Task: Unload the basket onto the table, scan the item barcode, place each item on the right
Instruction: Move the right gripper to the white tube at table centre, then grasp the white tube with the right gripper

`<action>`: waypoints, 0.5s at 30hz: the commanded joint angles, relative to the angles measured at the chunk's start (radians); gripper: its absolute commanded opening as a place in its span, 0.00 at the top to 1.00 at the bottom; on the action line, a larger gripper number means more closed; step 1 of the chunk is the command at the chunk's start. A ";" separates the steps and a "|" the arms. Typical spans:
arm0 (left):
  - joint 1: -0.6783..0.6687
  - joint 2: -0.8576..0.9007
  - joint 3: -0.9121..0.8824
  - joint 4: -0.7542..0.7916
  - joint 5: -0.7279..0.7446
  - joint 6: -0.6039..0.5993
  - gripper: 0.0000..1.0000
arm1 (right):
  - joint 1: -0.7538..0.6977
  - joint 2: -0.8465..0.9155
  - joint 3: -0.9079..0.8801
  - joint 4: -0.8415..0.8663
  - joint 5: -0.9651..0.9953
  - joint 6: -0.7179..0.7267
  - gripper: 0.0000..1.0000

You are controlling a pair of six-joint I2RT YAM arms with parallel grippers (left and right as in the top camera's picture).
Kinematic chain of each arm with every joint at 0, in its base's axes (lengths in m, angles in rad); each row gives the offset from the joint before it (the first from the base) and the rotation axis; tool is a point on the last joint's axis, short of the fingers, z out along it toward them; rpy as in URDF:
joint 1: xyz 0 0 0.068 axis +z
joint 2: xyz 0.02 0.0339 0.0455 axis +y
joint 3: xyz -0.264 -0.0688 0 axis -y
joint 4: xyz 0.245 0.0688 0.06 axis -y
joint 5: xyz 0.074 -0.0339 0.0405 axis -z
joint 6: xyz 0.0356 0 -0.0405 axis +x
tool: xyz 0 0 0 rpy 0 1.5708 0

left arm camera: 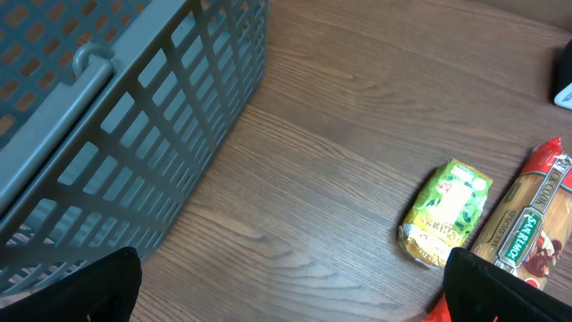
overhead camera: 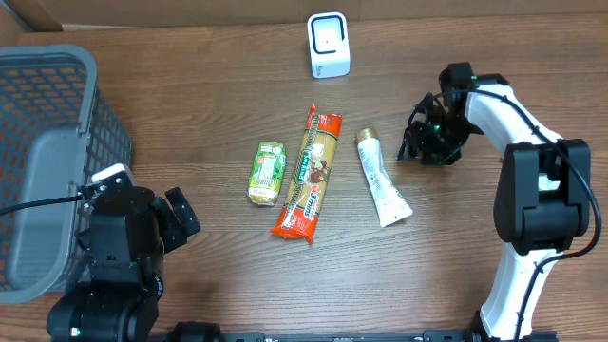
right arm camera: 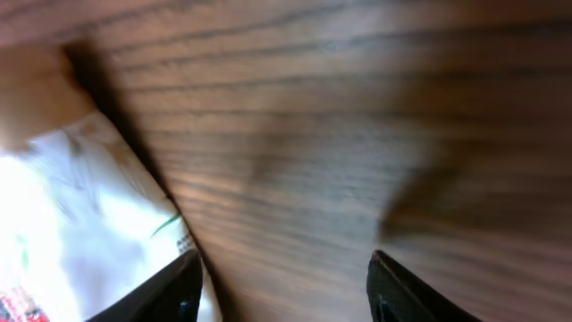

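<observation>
Right claw (right arm camera: 284,286), fingers apart and empty, hangs low over the tabletop (overhead camera: 209,85) with the tube (overhead camera: 383,178) just to its left, where a square mid-body grip should leave any barcode free for the scanner (overhead camera: 329,45) beyond.

1. The table (overhead camera: 237,275) is dark brown wood grain, smooth, with a soft sheen.
2. At nine o'clock, the basket (overhead camera: 57,66) is matt grey plastic lattice.
3. At twelve o'clock, the scanner (overhead camera: 329,45) is smooth, glossy white plastic.
4. In the middle, the green packet (overhead camera: 268,173) and the pasta packet (overhead camera: 308,174) are shiny, crinkled film.
5. The tube (overhead camera: 382,180) is glossy white plastic with a gold-looking cap.
6. At three o'clock, the right arm's shell (overhead camera: 503,109) is smooth white plastic beside matt black parts.
</observation>
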 commanded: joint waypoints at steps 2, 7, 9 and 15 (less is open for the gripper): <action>0.003 -0.002 -0.001 0.001 -0.013 -0.021 0.00 | 0.002 -0.020 0.171 -0.089 0.031 -0.008 0.42; 0.003 -0.002 -0.001 0.001 -0.013 -0.021 0.00 | 0.037 -0.047 0.233 -0.190 -0.168 -0.122 0.96; 0.003 -0.002 -0.001 0.001 -0.013 -0.021 0.00 | 0.059 -0.047 0.230 -0.204 -0.240 -0.164 0.96; 0.003 -0.002 -0.001 0.001 -0.013 -0.021 0.00 | 0.127 -0.046 0.169 -0.175 -0.251 -0.183 0.96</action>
